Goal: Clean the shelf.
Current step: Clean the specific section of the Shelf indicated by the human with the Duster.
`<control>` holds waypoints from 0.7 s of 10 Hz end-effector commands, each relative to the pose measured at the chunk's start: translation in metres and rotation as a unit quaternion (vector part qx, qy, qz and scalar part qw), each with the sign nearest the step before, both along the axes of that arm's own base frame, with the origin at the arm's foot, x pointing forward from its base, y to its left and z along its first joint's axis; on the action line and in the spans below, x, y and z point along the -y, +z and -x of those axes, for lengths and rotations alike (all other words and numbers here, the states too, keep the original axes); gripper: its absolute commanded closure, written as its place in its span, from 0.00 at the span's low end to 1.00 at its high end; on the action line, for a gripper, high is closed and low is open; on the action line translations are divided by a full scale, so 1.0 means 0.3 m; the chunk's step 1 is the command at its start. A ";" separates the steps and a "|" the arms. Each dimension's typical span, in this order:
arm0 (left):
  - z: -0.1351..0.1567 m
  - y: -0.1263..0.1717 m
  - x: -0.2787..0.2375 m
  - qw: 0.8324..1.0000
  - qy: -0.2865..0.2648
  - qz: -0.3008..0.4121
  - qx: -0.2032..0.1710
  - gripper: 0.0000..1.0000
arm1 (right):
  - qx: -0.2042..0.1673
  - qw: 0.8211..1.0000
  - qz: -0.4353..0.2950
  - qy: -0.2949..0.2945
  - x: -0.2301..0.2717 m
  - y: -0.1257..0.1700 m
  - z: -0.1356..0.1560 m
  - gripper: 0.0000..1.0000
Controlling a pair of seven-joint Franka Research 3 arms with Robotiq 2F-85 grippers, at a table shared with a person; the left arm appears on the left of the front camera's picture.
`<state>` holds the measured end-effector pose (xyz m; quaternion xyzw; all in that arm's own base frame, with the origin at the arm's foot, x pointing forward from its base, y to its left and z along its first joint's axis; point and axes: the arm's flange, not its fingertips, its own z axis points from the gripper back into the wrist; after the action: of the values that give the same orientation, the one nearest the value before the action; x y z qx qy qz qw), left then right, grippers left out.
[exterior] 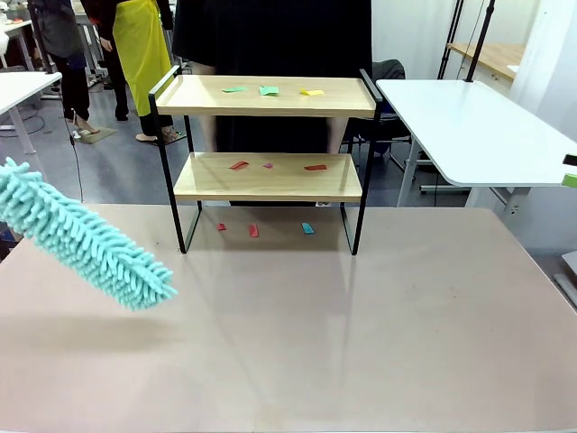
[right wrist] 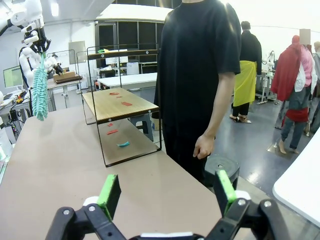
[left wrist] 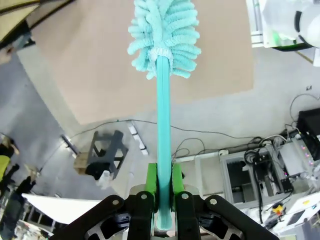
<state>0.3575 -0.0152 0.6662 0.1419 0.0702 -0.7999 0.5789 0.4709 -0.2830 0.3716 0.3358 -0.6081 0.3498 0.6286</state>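
A: Entry one, shelf: position?
B: Far middle of the table, with a person directly behind it.
A: Contents?
B: Upper board: three scraps in a row. Lower board: three scraps. Table beneath the shelf: three more.
A: Other entries?
B: Duster, over the table's left side, well apart from the shelf. Second table, behind and right of the shelf.

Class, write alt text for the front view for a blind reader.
A two-tier wooden shelf stands on the far side of a table, coloured scraps on both boards and beneath it. A fluffy teal duster pokes in from the left; a person in black stands behind.
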 end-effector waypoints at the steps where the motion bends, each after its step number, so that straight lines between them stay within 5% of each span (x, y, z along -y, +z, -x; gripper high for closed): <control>1: 0.000 -0.017 0.053 1.000 -0.003 -0.020 -0.021 0.86 | -0.013 1.000 0.007 -0.004 -0.013 0.022 0.001 0.00; 3: -0.026 -0.020 0.075 0.998 0.047 -0.043 0.002 0.86 | -0.013 1.000 0.007 -0.004 -0.013 0.022 0.001 0.00; 4: 0.004 -0.029 0.072 1.000 -0.006 -0.014 -0.020 0.86 | -0.013 1.000 0.007 -0.004 -0.013 0.022 0.001 0.00; 7: 0.004 -0.029 0.072 1.000 -0.006 -0.014 -0.020 0.86 | -0.013 1.000 0.007 -0.004 -0.013 0.022 0.001 0.00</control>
<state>0.3591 -0.0401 0.6562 0.1402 0.0968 -0.7984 0.5776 0.4710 -0.2830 0.3716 0.3358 -0.6080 0.3498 0.6286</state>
